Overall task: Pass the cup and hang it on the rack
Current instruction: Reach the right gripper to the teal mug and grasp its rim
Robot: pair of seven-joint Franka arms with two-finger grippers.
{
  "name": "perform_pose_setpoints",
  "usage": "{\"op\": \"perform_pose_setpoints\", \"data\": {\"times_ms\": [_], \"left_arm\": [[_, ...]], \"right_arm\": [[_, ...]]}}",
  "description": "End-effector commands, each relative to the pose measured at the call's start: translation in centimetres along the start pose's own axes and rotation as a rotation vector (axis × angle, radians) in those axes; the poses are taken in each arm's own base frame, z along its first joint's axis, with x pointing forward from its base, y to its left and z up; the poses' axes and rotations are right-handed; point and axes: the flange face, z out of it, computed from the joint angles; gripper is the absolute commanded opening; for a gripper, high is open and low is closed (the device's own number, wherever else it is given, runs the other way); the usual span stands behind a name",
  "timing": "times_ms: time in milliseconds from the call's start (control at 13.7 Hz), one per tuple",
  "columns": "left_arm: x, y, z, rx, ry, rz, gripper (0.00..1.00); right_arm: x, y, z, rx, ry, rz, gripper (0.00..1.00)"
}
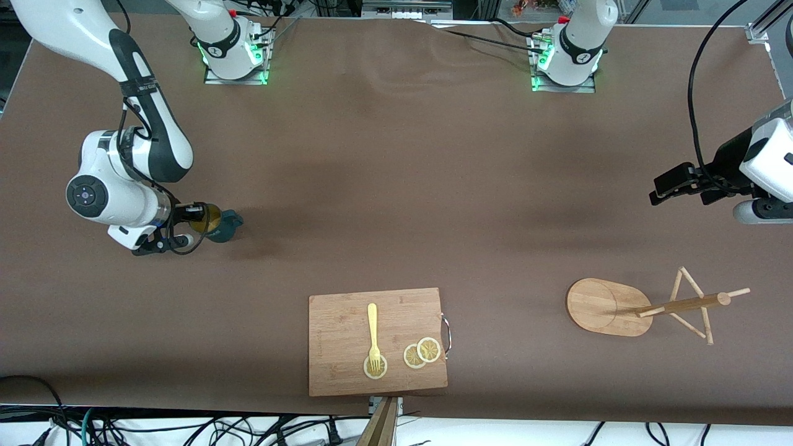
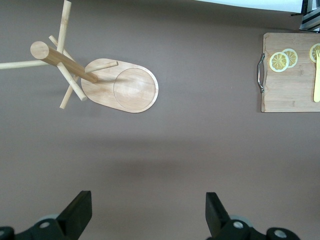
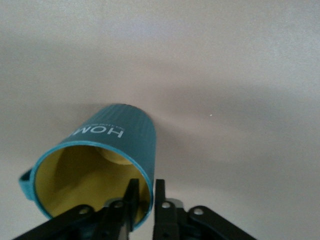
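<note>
Front view first: the right gripper (image 1: 197,224) is down at the right arm's end of the table, pinching the rim of the cup (image 1: 220,225), a small teal mug that shows a yellowish inside. Whether the cup sits on the table (image 1: 384,186) or hangs just above it can't be told from here. The left gripper (image 1: 666,189) hovers over the left arm's end of the table, and that arm just waits. The rack (image 1: 610,306) stands nearer the front camera than the left gripper, with an oval base, a post and thin pegs. Between the two ends, close to the front edge, there's a cutting board (image 1: 347,316) with a yellow fork (image 1: 373,331) and some lemon slices (image 1: 421,353) lying on it.

Left wrist view: the left gripper (image 2: 148,215) has its fingers (image 2: 77,212) spread wide with nothing between them. Below it the rack (image 2: 125,85) is seen from overhead, and the cutting board (image 2: 292,85) is off at the frame's edge.

Right wrist view: the right gripper (image 3: 143,200) is pressed on the wall of the cup (image 3: 120,137), one finger inside the mouth and one outside. The cup is tilted, with pale lettering on its wall and its handle sticking out to one side.
</note>
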Motion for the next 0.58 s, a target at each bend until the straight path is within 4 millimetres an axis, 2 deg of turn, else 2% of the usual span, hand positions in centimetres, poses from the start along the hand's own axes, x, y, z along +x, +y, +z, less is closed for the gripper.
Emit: {"op": "perform_pose_setpoints", "data": {"times_ms": [0, 146, 219, 292, 439, 512], "left_arm": [[0.1, 0.1, -0.5, -0.024, 0.005, 0.013, 1.0], [0.1, 0.1, -0.5, -0.024, 0.005, 0.015, 1.0], [0.1, 0.0, -0.5, -0.024, 0.005, 0.015, 1.0], [0.1, 0.0, -0.5, -0.026, 0.005, 0.015, 1.0], [0.1, 0.0, -0.5, -0.026, 0.005, 0.018, 1.0], [0.1, 0.0, -0.5, -0.026, 0.005, 0.018, 1.0]], "right_arm": [[0.8, -1.5, -1.5, 0.004, 0.024, -0.037, 0.0], [2.2, -4.1, -4.1, 0.011, 0.054, -0.069, 0.0], [2.9, -6.2, -5.5, 0.019, 0.071, -0.067, 0.0], [3.5, -8.8, -6.0, 0.037, 0.082, -0.031, 0.0], [4.7, -15.9, -7.3, 0.058, 0.108, 0.067, 0.0], [5.2, -20.2, -8.1, 0.06, 0.123, 0.107, 0.0]]}}
